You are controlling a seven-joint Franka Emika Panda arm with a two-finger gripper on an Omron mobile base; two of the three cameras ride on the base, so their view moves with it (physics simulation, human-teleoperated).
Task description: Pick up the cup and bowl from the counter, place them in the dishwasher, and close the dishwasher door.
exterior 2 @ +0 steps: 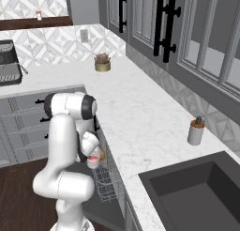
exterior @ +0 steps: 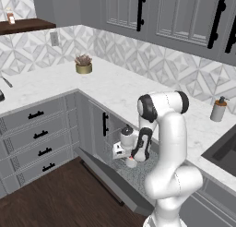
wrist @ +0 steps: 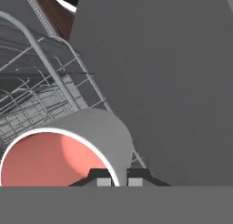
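salmon-red inside showing, the cup (wrist: 68, 150) sits pinched at its rim by the closed jaws, low over the wire rack (wrist: 32, 95) above the dropped door (exterior: 110, 180).

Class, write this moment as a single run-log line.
gripper: shut on cup rim | location: over dishwasher rack | dishwasher door: open | bowl: not visible

- Cup (wrist: 68, 150): white outside, salmon-red inside.
- Counter (exterior: 115, 85): white marble look with faint grey veins.
- Cabinets (exterior: 37, 124): grey, with black handles.
- Wall tiles (exterior: 152, 60): grey-and-white geometric pattern.
- Dishwasher door (exterior: 110, 180): grey.
- Floor (exterior: 50, 200): dark brown wood.
- Soap bottle (exterior 2: 195, 131): grey, brown top.
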